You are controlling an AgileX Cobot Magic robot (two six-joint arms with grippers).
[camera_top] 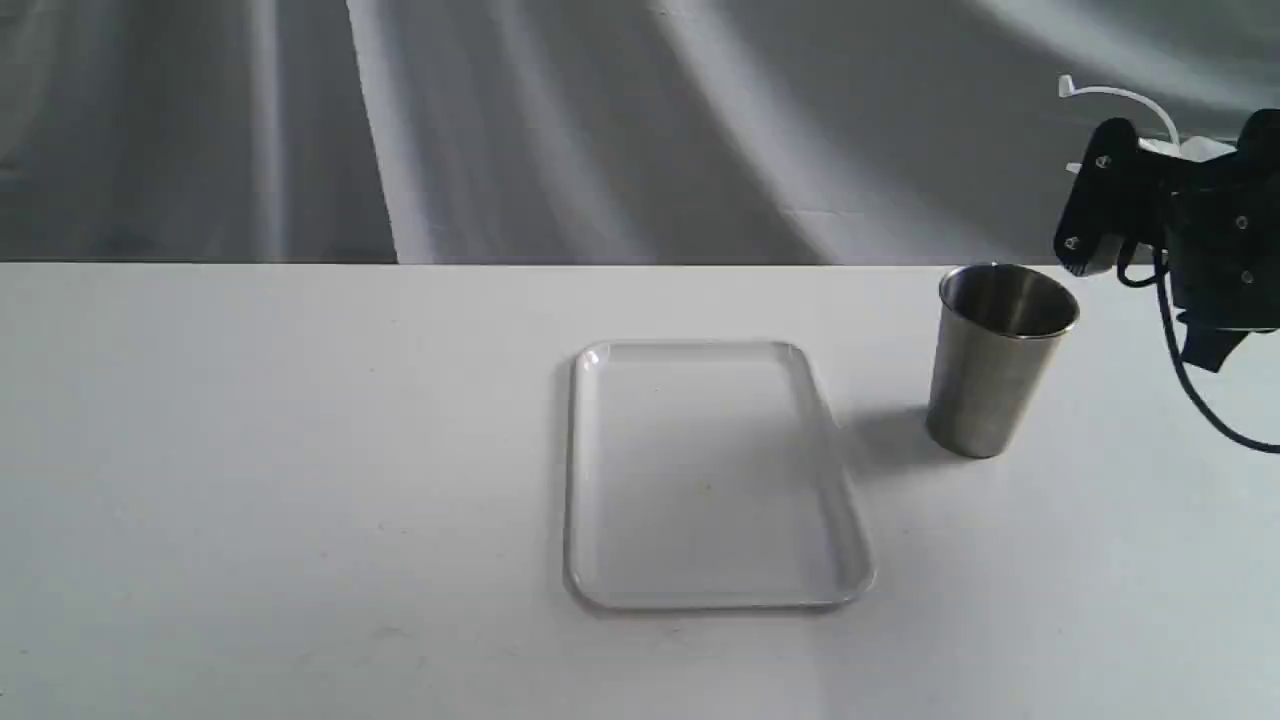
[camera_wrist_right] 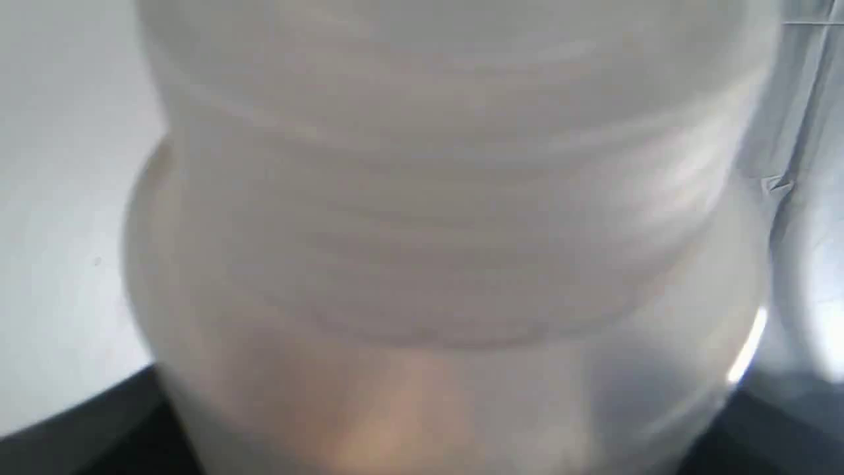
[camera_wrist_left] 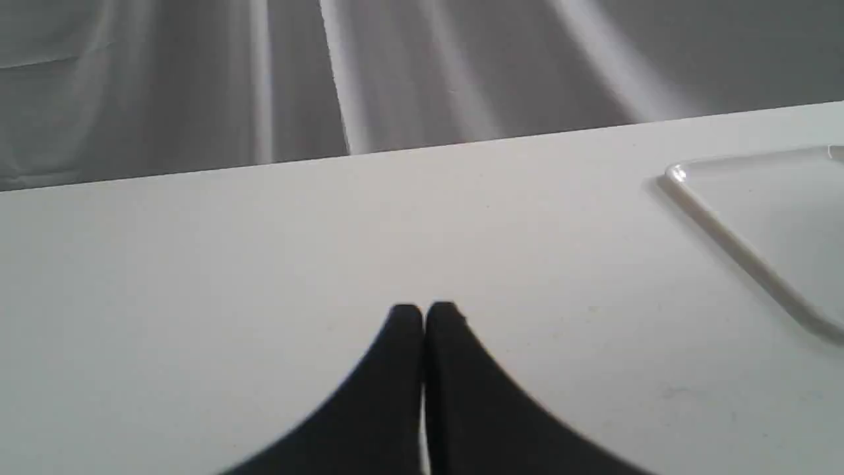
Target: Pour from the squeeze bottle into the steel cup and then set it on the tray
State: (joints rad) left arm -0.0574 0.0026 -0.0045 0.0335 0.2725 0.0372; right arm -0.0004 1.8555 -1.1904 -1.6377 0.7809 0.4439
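While the right jaws clamp the squeeze bottle [camera_wrist_right: 422, 231] aloft beside the steel cup [camera_top: 1000, 360], no stream shows.
Grasp and lift look done; I judge the pour and the set-down on the tray [camera_top: 572, 470] are both still to do. The bottle hangs above the cup's right side, mostly hidden by the arm; the left jaws sit pressed together over the tabletop [camera_wrist_left: 198, 264].

**Bottle masked, tray clipped**
Between the right gripper's [camera_top: 1150, 195] jaws the squeeze bottle [camera_wrist_right: 448, 237] is a frame-filling blur; from outside only its bent spout and white top show above them. The tray [camera_wrist_left: 725, 218], aside from the left gripper's [camera_wrist_left: 424, 310] jaws, runs off-frame.
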